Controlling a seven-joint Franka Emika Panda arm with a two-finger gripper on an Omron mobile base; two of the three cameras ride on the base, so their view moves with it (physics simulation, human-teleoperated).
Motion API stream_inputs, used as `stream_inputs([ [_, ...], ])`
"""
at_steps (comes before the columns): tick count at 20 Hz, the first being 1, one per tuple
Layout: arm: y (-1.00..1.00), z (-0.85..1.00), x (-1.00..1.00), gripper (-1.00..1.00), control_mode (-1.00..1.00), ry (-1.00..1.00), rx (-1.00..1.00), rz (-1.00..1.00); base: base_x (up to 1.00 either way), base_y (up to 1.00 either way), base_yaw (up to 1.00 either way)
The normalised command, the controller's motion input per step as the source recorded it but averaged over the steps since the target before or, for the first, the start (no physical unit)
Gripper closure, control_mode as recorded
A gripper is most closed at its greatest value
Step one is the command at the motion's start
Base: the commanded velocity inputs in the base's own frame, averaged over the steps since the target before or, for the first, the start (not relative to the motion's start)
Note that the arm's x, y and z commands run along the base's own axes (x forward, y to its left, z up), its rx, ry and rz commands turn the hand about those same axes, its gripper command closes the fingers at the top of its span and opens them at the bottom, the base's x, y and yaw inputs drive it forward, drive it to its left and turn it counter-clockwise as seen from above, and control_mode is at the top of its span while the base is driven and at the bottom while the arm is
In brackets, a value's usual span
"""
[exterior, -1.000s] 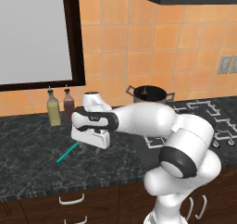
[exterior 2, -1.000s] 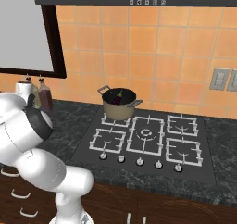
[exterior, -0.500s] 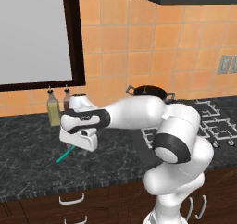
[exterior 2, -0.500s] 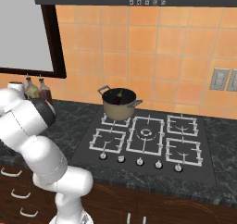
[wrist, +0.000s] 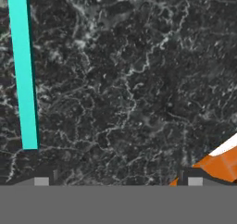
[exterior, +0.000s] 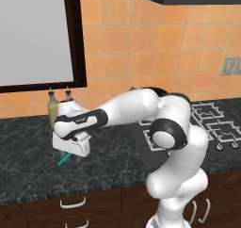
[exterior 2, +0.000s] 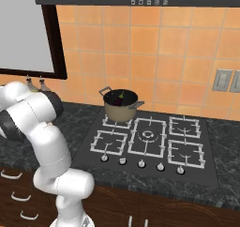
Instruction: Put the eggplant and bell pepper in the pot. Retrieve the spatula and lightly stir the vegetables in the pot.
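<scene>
I've got the arm stretched way out to the left over the dark counter [exterior: 28, 166], hand low above the spatula [exterior: 62, 159]. From the left base camera I just see a bit of teal handle poking out under the hand, pointing toward the counter's front edge. The gripper [wrist: 118, 181] has its jaws spread wide, nothing between them. On the hand cam the teal handle runs along the left side, just outside the left fingertip [wrist: 40, 181], so it's not lined up between the tips. An orange thing [wrist: 221, 164] peeks in beside the right tip; can't tell what it is.

Right behind the hand, two bottles [exterior: 53, 110] stand by the wall under the dark window frame [exterior: 75, 38], so it's tight back there. Toward the front edge the counter looks free.

The pot [exterior 2: 120, 106] sits on the back left burner of the stove [exterior 2: 150, 141], well apart from the hand, with the eggplant [exterior 2: 119, 97] inside.
</scene>
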Motion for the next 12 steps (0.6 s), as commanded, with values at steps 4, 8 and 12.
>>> stream_inputs([
  [4,0.25,-0.02,0.08,-1.00,-1.00,0.06,-0.03,0.00,0.00,0.00,0.00],
  [8,0.11,-0.13,0.16,-1.00,-1.00,0.00,0.00,0.00,0.00,0.00,0.00],
  [12,0.09,-0.23,0.12,-1.00,-1.00,-0.02,0.00,0.00,0.00,0.00,0.00],
])
